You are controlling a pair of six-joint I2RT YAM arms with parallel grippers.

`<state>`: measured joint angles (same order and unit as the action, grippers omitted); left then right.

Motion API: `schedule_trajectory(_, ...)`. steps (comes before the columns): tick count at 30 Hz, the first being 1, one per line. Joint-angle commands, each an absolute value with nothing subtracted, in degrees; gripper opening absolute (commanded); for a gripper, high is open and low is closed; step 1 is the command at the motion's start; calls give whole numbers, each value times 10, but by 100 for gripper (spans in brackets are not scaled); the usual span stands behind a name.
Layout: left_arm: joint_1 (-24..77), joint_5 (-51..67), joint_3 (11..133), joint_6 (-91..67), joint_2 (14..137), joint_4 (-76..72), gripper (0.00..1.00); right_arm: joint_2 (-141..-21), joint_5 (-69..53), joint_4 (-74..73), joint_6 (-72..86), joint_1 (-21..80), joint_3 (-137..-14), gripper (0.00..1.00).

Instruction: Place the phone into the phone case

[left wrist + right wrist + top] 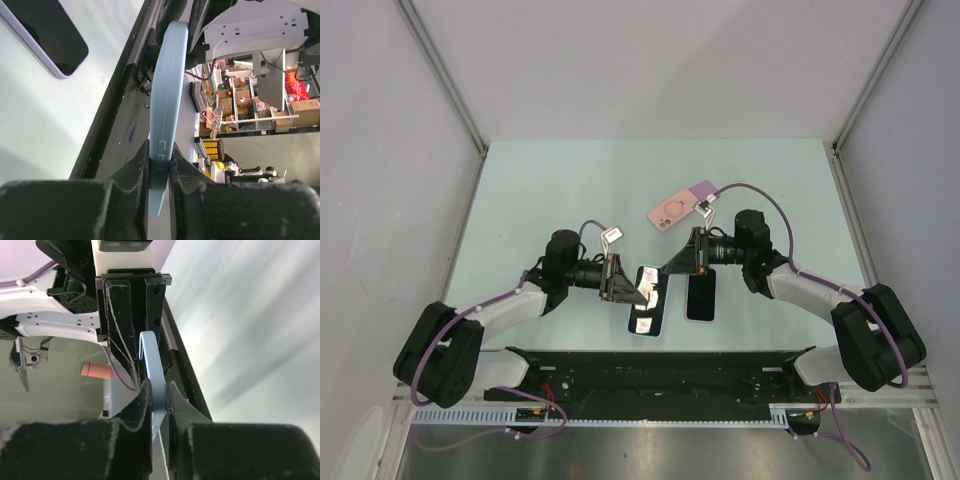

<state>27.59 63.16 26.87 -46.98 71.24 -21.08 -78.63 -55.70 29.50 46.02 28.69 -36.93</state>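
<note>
Pale-blue phone case (170, 90), roughly flat with dark face up, sits pinched between left hand (160, 161) and right hand (158, 391).

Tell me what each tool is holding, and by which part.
Both hold the light-blue phone case roughly flat: the left tool pinches one edge, the right tool the opposite edge.
</note>
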Motion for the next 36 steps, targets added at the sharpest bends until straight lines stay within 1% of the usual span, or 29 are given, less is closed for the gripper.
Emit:
schedule_trajectory(1, 279, 578, 278, -447, 753, -152, 0, -759, -563, 333, 465, 300, -398, 1)
schedule_trajectory(3, 279, 565, 286, -428, 763, -128, 0, -756, -559, 326, 461, 303, -398, 0)
schedule_trajectory(4, 279, 541, 293, -416, 764, -110, 0, -750, -553, 310, 457, 303, -398, 0)
schedule_trajectory(5, 279, 521, 307, -401, 764, -59, 0, -745, -537, 299, 447, 304, -398, 0)
schedule_trajectory(6, 279, 506, 315, -376, 764, -39, 0, -741, -528, 288, 440, 303, -398, 0)
schedule_trajectory(8, 279, 492, 325, -367, 764, -22, 0, -733, -515, 264, 427, 303, -399, 0)
schedule_trajectory(11, 279, 496, 328, -380, 759, -39, 16, -740, -512, 248, 412, 300, -400, 0)
schedule_trajectory(12, 278, 497, 327, -385, 758, -45, 30, -744, -512, 246, 411, 295, -401, 0)
schedule_trajectory(14, 279, 504, 324, -395, 755, -61, 39, -758, -515, 248, 414, 291, -401, 0)
schedule_trajectory(15, 278, 509, 321, -401, 755, -70, 46, -758, -517, 251, 419, 289, -401, 0)
schedule_trajectory(17, 278, 529, 303, -422, 752, -109, 51, -761, -520, 256, 424, 287, -400, 0)
schedule_trajectory(22, 279, 557, 251, -475, 747, -217, 53, -770, -542, 306, 476, 261, -397, 0)
schedule_trajectory(25, 279, 564, 212, -516, 749, -287, 53, -780, -559, 344, 505, 251, -396, 0)
schedule_trajectory(28, 279, 565, 188, -541, 752, -325, 52, -791, -562, 361, 514, 247, -396, 0)
schedule_trajectory(29, 279, 563, 185, -543, 753, -327, 46, -794, -562, 364, 515, 247, -396, 0)
schedule_trajectory(30, 279, 562, 185, -543, 754, -327, 39, -798, -563, 367, 515, 247, -396, 0)
schedule_trajectory(31, 279, 556, 185, -544, 755, -326, 28, -808, -566, 369, 516, 247, -396, 0)
schedule_trajectory(32, 279, 553, 186, -546, 756, -326, 14, -813, -565, 370, 515, 247, -396, 0)
schedule_trajectory(35, 279, 541, 184, -550, 767, -325, 2, -837, -564, 378, 518, 247, -396, 1)
schedule_trajectory(36, 279, 538, 185, -551, 773, -327, 1, -841, -563, 381, 520, 245, -396, 7)
